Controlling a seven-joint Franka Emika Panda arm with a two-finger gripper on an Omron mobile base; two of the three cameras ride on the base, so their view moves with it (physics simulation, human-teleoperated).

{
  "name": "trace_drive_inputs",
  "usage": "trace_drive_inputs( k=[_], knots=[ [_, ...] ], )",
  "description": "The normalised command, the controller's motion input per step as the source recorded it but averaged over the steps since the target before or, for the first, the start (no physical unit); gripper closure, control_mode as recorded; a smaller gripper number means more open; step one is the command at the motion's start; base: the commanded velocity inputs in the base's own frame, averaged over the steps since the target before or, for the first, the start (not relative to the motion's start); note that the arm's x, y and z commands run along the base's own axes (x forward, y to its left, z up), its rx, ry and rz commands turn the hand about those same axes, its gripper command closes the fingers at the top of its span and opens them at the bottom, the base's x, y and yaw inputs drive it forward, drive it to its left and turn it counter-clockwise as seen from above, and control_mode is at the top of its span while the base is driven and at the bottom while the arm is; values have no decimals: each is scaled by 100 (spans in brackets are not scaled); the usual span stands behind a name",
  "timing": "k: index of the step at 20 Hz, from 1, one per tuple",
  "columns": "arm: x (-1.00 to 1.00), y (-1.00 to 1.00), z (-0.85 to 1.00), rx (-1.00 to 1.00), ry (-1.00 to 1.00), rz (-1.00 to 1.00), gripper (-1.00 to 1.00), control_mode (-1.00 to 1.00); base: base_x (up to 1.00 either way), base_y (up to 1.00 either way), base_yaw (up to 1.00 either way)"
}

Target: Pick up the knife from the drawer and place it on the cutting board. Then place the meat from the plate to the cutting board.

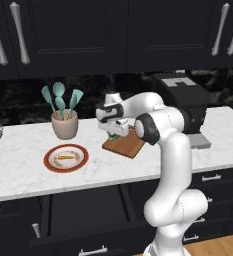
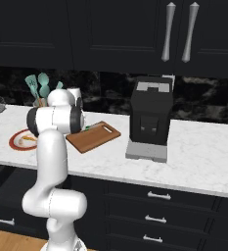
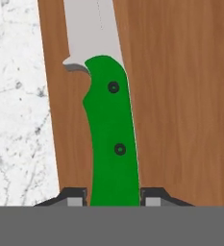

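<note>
The green-handled knife [image 3: 111, 144] is clamped between the narrowly parted dark fingertips [image 3: 75, 198] of the gripper [image 3: 112, 198], apparently just above the brown wooden cutting board [image 3: 180, 96].

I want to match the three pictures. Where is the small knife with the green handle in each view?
Left base view: the small knife with the green handle is a green spot at centre, under the white hand, at the brown wooden cutting board.
Right base view: a green sliver left of centre, at the board's left end, beside the arm.
Hand view: centre, handle between the fingers, blade toward the top.
Shared landmark: the cutting board.
</note>
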Motion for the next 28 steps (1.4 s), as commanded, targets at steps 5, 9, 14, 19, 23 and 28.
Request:
trace_drive_inputs(
  k=[5,9,14,19,23,28],
  knots=[
    [2,0,-18,0,0,0,100,-100,0,0,0],
    [-29,0,-11,4,0,1,-100,-100,0,0,0],
    [-51,-11,0,3,0,0,-100,-100,0,0,0],
    [-34,-8,21,3,0,4,-100,-100,0,0,0],
    [-27,6,76,0,0,11,-100,-100,0,0,0],
    [-32,13,65,0,0,32,-100,-100,0,0,0]
  ],
)
